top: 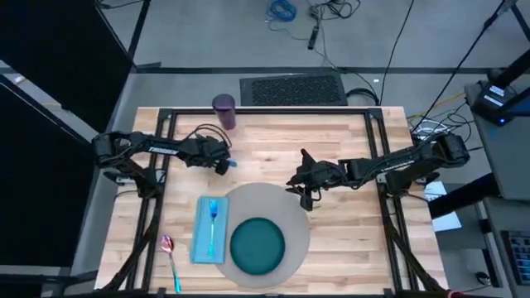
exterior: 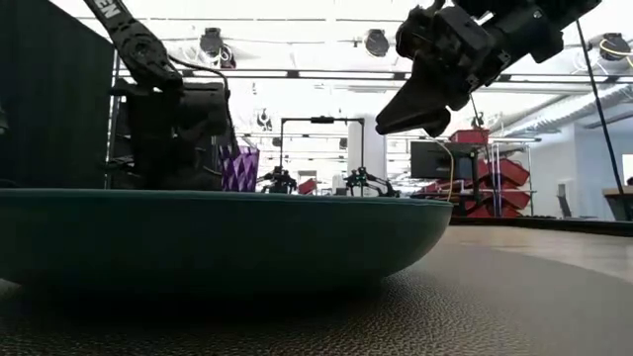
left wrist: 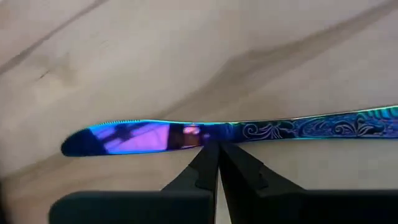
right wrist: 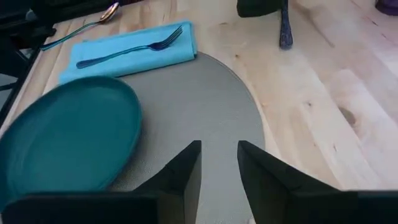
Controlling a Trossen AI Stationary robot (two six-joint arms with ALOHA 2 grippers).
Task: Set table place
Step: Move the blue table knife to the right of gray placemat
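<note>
Two dark arms reach over the pale wooden bench (top: 348, 240), one from each side. On the near half of the bench lies the round grey mat (top: 291, 217), with the teal plate (top: 257, 245) resting on its near part. Touching the mat's left edge is the light blue napkin (top: 201, 236), long axis running near to far, and the blue fork (top: 212, 222) lies along it with its tines at the far end. Left of the napkin, near the bench's left front corner, the spoon (top: 171, 257) lies near to far, its pink bowl at the far end and its green handle toward the near edge. The purple cup (top: 224, 111) stands upright at the far edge, left of centre. The left pincer (top: 224, 165) is over bare wood in the left far part of the bench, shut on nothing against the blue knife (left wrist: 236, 133): in the left wrist view its fingertips (left wrist: 208, 163) meet with almost no gap at the knife's middle, where blade joins patterned handle, and the long axis runs crosswise to the fingers. The right pincer (top: 305, 197) hangs above the mat's far right edge, released, its two fingers (right wrist: 186, 171) moderately apart and holding nothing.
</note>
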